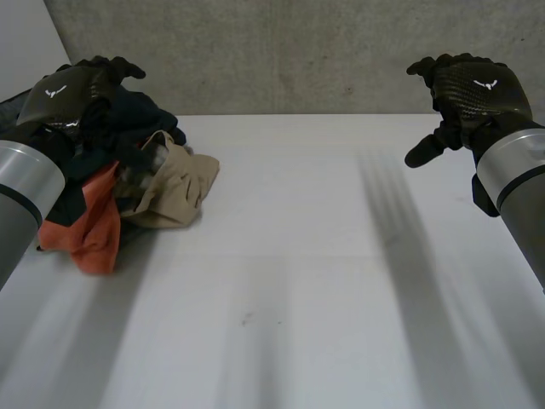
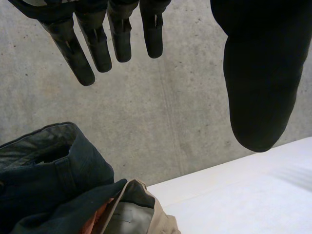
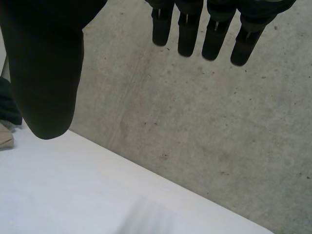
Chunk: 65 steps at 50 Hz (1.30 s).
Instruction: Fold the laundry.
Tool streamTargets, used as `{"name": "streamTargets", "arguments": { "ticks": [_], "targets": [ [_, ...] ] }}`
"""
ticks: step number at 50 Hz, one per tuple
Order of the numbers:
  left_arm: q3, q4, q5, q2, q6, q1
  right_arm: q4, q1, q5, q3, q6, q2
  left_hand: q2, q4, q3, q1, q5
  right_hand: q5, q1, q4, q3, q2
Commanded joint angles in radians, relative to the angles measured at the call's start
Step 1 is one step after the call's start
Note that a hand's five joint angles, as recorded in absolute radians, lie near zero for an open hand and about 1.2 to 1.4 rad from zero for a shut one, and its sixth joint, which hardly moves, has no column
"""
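A heap of laundry (image 1: 128,183) lies at the far left of the white table (image 1: 298,281): dark navy garments (image 2: 44,180) on top, a beige piece (image 1: 174,183) to the right, an orange one (image 1: 89,226) at the front. My left hand (image 1: 72,89) hovers above the heap's back part, fingers (image 2: 97,44) straight and apart from the cloth, holding nothing. My right hand (image 1: 468,89) hangs in the air over the table's far right, fingers (image 3: 214,34) straight and thumb out, empty.
A grey concrete wall (image 1: 298,51) stands right behind the table's far edge. The middle and right of the table are bare white surface.
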Motion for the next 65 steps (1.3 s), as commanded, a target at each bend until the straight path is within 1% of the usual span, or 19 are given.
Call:
{"name": "streamTargets", "arguments": {
  "ticks": [1, 14, 18, 23, 24, 27, 28, 33, 36, 38, 39, 40, 41, 45, 49, 54, 58, 61, 65],
  "targets": [
    [0.001, 0.002, 0.000, -0.001, 0.000, -0.001, -0.009, 0.000, -0.004, 0.003, 0.001, -0.007, -0.126, -0.133, -0.127, -0.129, -0.136, -0.119, -0.116, -0.121, -0.120, -0.112],
    [0.033, 0.008, -0.005, -0.015, 0.005, 0.003, -0.008, 0.000, -0.006, 0.003, 0.001, -0.007, -0.126, -0.133, -0.127, -0.129, -0.136, -0.119, -0.116, -0.121, -0.120, -0.112],
    [0.115, 0.023, -0.020, -0.058, 0.058, 0.033, -0.009, 0.000, -0.006, 0.002, 0.001, -0.007, -0.126, -0.133, -0.127, -0.129, -0.136, -0.119, -0.116, -0.121, -0.120, -0.112],
    [0.260, 0.023, -0.077, -0.225, 0.239, 0.128, -0.008, 0.000, -0.007, 0.002, -0.002, -0.007, -0.126, -0.133, -0.127, -0.129, -0.136, -0.119, -0.116, -0.121, -0.120, -0.112],
    [0.315, 0.025, -0.087, -0.287, 0.321, 0.159, -0.008, 0.000, -0.007, 0.002, -0.003, -0.007, -0.126, -0.133, -0.127, -0.129, -0.136, -0.119, -0.116, -0.121, -0.120, -0.112],
    [0.392, 0.028, -0.090, -0.389, 0.434, 0.193, -0.006, 0.000, -0.009, 0.002, -0.005, -0.007, -0.126, -0.133, -0.127, -0.129, -0.136, -0.119, -0.116, -0.121, -0.120, -0.112],
    [0.444, 0.028, -0.092, -0.448, 0.505, 0.208, -0.006, 0.000, -0.009, 0.002, -0.005, -0.007, -0.126, -0.133, -0.127, -0.129, -0.136, -0.119, -0.116, -0.121, -0.120, -0.112],
    [0.576, 0.043, -0.087, -0.636, 0.678, 0.263, -0.005, 0.000, -0.009, 0.003, -0.006, -0.007, -0.126, -0.133, -0.127, -0.129, -0.136, -0.119, -0.116, -0.121, -0.120, -0.112],
    [0.630, 0.060, -0.078, -0.705, 0.710, 0.283, -0.003, 0.000, -0.009, 0.003, -0.006, -0.005, -0.081, -0.088, -0.082, -0.084, -0.091, -0.119, -0.116, -0.121, -0.120, -0.112],
    [0.645, 0.061, -0.077, -0.722, 0.713, 0.283, -0.003, 0.000, -0.009, 0.003, -0.008, -0.005, 0.126, 0.119, 0.125, 0.123, 0.116, -0.119, -0.116, -0.121, -0.120, -0.112],
    [0.658, 0.069, -0.077, -0.726, 0.715, 0.282, -0.003, 0.000, -0.010, 0.003, -0.009, -0.005, 0.642, 0.635, 0.641, 0.639, 0.632, -0.119, -0.116, -0.121, -0.120, -0.112],
    [0.665, 0.075, -0.077, -0.727, 0.715, 0.280, -0.003, 0.000, -0.010, 0.003, -0.009, -0.005, 0.984, 0.977, 0.983, 0.982, 0.974, -0.119, -0.116, -0.121, -0.120, -0.112],
    [0.673, 0.084, -0.077, -0.723, 0.715, 0.276, -0.003, 0.000, -0.012, 0.003, -0.009, -0.005, 1.095, 1.088, 1.094, 1.092, 1.085, -0.119, -0.116, -0.121, -0.120, -0.112],
    [0.681, 0.162, -0.090, -0.681, 0.692, 0.239, -0.003, -0.002, -0.024, 0.002, -0.012, -0.005, 1.096, 1.089, 1.095, 1.093, 1.086, -0.119, -0.116, -0.121, -0.120, -0.112],
    [0.659, 0.253, -0.080, -0.504, 0.605, 0.156, -0.003, -0.002, -0.029, 0.000, -0.012, -0.008, 1.096, 1.089, 1.095, 1.093, 1.086, -0.119, -0.116, -0.121, -0.120, -0.112],
    [0.642, 0.313, -0.038, -0.388, 0.411, 0.059, -0.006, -0.006, -0.029, -0.006, -0.012, -0.021, 1.096, 1.089, 1.095, 1.093, 1.086, -0.119, -0.116, -0.121, -0.120, -0.112],
    [0.617, 0.315, 0.063, -0.313, 0.235, -0.066, -0.006, -0.040, -0.029, -0.006, -0.011, -0.031, 1.096, 1.089, 1.095, 1.093, 1.086, -0.119, -0.116, -0.121, -0.120, -0.112],
    [0.598, 0.318, 0.089, -0.312, 0.186, -0.134, -0.006, -0.061, -0.029, -0.009, -0.009, -0.044, 1.096, 1.089, 1.095, 1.093, 1.086, -0.119, -0.116, -0.121, -0.120, -0.112],
    [0.589, 0.315, 0.095, -0.395, 0.179, -0.241, -0.006, -0.095, -0.029, -0.013, -0.008, -0.059, 1.096, 1.089, 1.095, 1.093, 1.086, -0.119, -0.116, -0.121, -0.120, -0.112]
  ]
}}
